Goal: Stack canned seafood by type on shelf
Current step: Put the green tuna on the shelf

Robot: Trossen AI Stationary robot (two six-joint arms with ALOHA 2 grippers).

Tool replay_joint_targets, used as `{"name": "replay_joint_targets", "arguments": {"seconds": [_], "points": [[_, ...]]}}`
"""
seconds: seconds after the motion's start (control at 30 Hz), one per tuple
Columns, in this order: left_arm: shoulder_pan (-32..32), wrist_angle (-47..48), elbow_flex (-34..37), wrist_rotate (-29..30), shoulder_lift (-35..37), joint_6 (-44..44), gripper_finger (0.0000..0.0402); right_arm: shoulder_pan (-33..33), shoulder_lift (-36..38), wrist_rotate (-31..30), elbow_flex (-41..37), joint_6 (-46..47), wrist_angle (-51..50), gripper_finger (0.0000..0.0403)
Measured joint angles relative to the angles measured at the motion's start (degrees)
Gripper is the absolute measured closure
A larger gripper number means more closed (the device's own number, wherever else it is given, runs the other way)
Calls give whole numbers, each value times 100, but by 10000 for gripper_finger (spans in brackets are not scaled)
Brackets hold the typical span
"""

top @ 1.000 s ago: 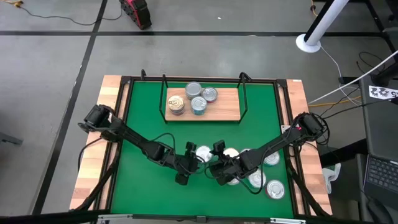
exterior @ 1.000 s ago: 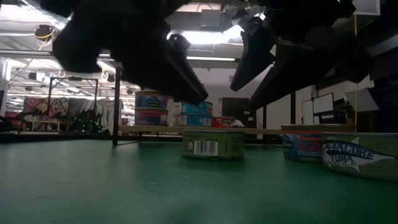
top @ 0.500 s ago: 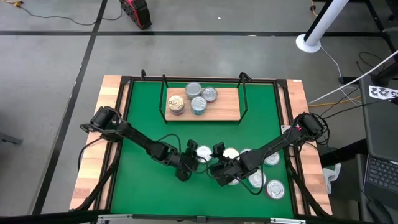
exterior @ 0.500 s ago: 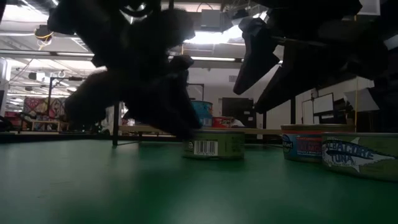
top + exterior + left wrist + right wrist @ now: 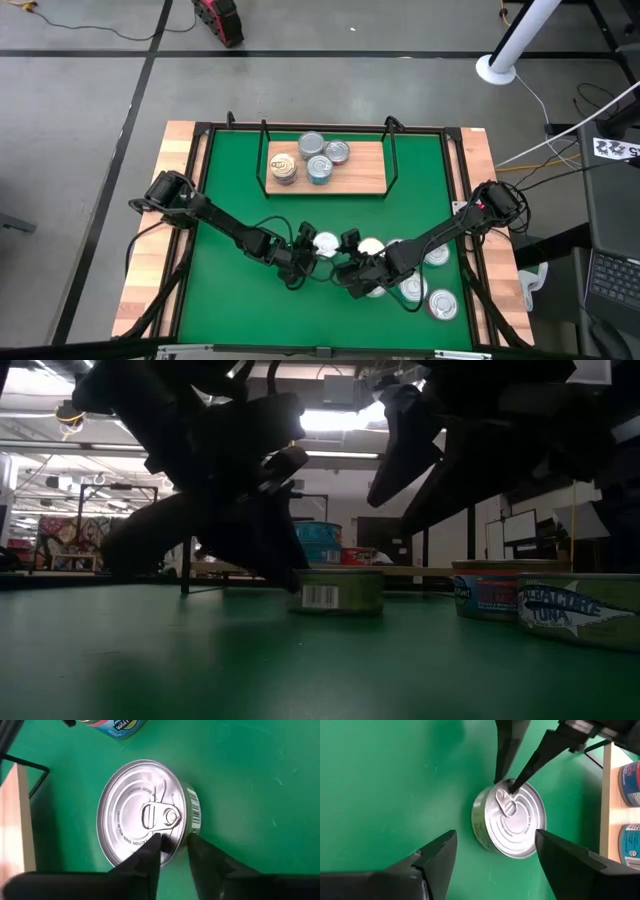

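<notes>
A short tin [image 5: 145, 815] with a silvery pull-tab lid and an olive, barcoded side stands on its base on the green mat [image 5: 230, 200], also seen as the tin [image 5: 325, 243] [image 5: 335, 590] [image 5: 512, 820]. My left gripper [image 5: 172, 847] [image 5: 306, 252] is down at its near-left rim, closing on it. My right gripper [image 5: 495, 837] [image 5: 350, 262] hovers open just right of and above the same tin, touching nothing. The shelf [image 5: 365, 175] at the far middle bears several tins [image 5: 312, 145]. My left gripper has the tin's rim [image 5: 182, 837] between its two fingers. One fingertip [image 5: 152, 847] is on the lid beside the pull tab and the other [image 5: 197, 847] is outside the barcoded wall. The fingers slant down from the table's left. The tin stands flat on the mat.
Several more tins [image 5: 412, 288] lie on the mat at the near right, under and beside my right arm, with two [image 5: 575, 610] close to the low camera. Black wire uprights [image 5: 390, 150] frame the shelf. Bare mat lies left and near of the tin.
My left gripper has sunk toward the mat and gone toward the far side to the tin, rolling at the wrist, and has come onto the tin's rim. The tin has slid a little along the mat. My right gripper has kept still.
</notes>
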State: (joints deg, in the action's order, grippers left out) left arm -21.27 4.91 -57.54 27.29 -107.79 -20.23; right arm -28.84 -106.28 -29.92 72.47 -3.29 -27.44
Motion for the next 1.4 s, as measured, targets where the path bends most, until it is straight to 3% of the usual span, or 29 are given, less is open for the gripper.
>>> {"name": "replay_joint_targets", "arguments": {"seconds": [0.23,0.53,0.9,1.4], "points": [[32,-42,0,66,4,240,396,0,2,5,0,0,85,134],[32,-335,12,-18,-3,1108,399,0,2,87,0,0,83,134],[113,-385,-161,-76,137,2600,401,0,-269,-616,0,-25,62,134],[323,-406,-733,-500,151,3252,401,0,-297,-808,4,-26,61,134]]}}
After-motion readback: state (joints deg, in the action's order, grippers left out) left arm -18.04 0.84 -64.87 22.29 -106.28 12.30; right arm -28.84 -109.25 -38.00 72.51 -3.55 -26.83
